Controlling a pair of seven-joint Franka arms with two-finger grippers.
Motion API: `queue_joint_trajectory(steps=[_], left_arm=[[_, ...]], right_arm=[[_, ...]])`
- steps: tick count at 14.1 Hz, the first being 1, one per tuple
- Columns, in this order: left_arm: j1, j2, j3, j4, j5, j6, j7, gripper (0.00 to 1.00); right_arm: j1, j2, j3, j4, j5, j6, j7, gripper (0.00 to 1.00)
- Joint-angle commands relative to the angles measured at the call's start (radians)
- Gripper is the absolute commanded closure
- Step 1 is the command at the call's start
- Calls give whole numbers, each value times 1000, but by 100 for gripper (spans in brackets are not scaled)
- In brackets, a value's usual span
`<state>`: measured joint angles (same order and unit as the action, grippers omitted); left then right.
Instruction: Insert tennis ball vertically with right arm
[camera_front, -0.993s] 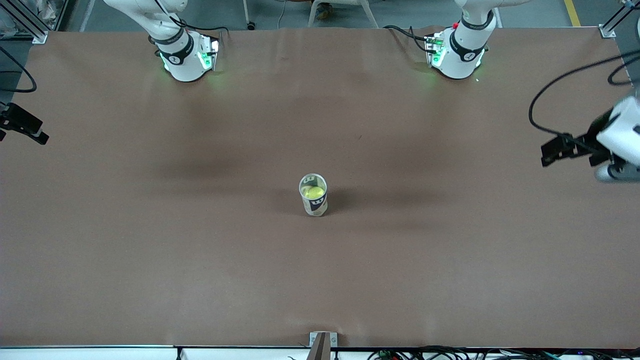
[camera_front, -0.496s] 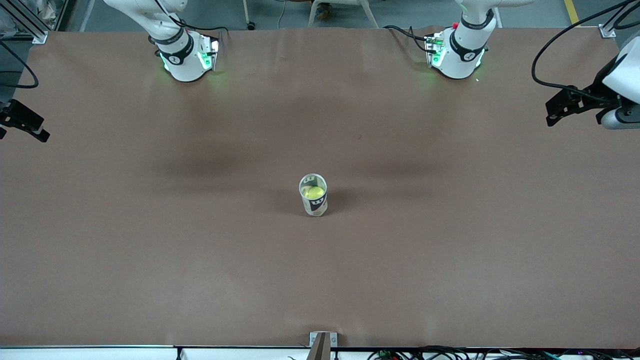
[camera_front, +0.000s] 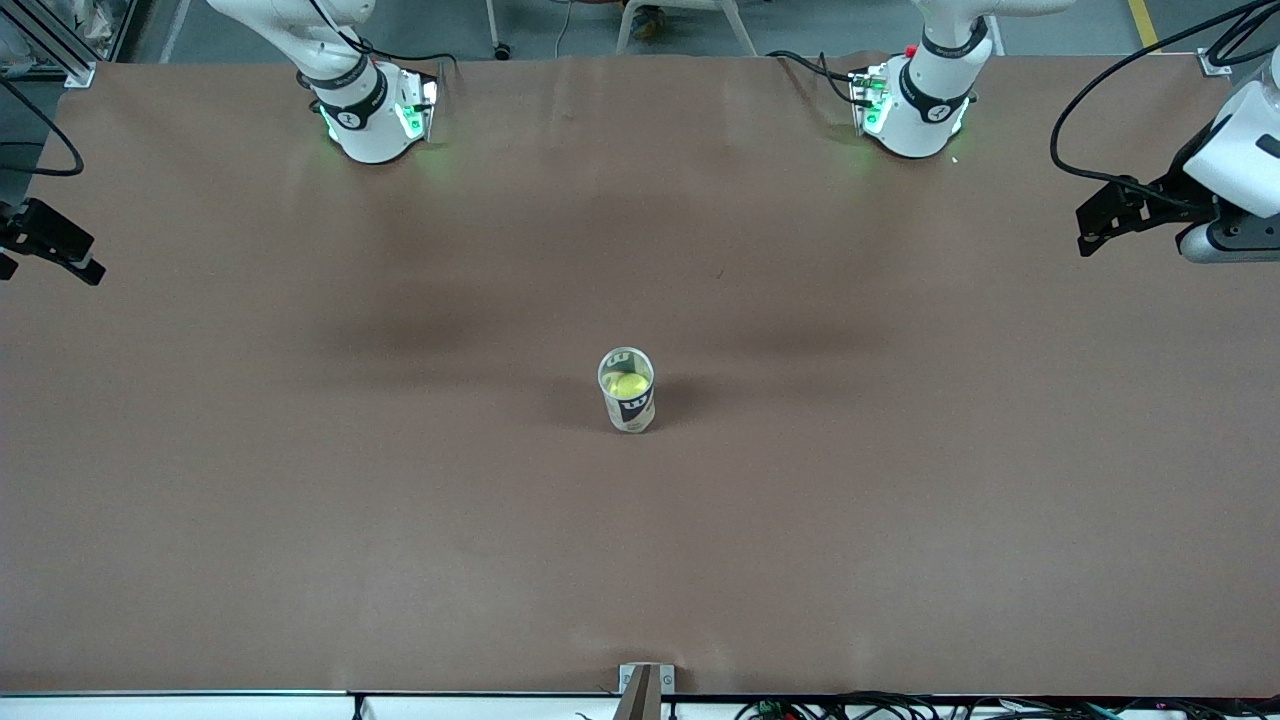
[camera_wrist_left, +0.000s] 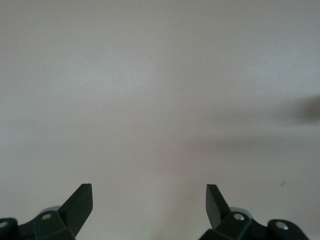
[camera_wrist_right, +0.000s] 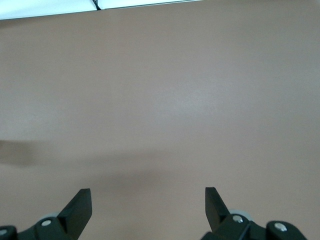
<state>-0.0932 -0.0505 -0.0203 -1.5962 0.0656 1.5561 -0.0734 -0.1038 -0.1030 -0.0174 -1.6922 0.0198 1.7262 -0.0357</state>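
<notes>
Presently, we find the tennis ball (camera_front: 629, 384) seated inside the clear tennis ball can (camera_front: 627, 391), which stands upright with its open mouth facing up near the middle of the brown table (camera_front: 300, 500). Judged from this layout, the insertion is complete: the yellow ball shows through the can's wall and mouth, above the dark printed label band.

We locate the right gripper (camera_front: 50, 250) over the table's edge at the right arm's end, well apart from the can. Its two black fingers (camera_wrist_right: 77, 207) stand wide apart with nothing between them. The right wrist view shows only bare table surface under the claw, and neither the ball nor the can appears in it. We read this posture as a parked position: the jaws are spread because the ball no longer needs holding, and the claw sits off to the side so that it cannot strike the upright can.

We locate the left gripper (camera_front: 1100, 215) over the table's edge at the left arm's end, likewise well apart from the can. Its fingers (camera_wrist_left: 80, 205) are also spread wide and empty, with plain table under them. This arm moves slowly; the task assigns it no work.

The can lies roughly midway between the two claws, with open table on every side. We judge that the upright stance explains the vertical entry: a ball lowered from directly above drops in without tipping the can.
</notes>
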Motion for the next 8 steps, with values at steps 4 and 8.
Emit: queue_joint_trajectory(steps=[4, 8], left_arm=[[-36, -9, 25, -56, -1, 85, 3, 0], [-40, -15, 25, -77, -33, 96, -9, 0]], right_arm=[[30, -23, -7, -11, -15, 4, 11, 0], [30, -23, -12, -7, -15, 4, 14, 0]])
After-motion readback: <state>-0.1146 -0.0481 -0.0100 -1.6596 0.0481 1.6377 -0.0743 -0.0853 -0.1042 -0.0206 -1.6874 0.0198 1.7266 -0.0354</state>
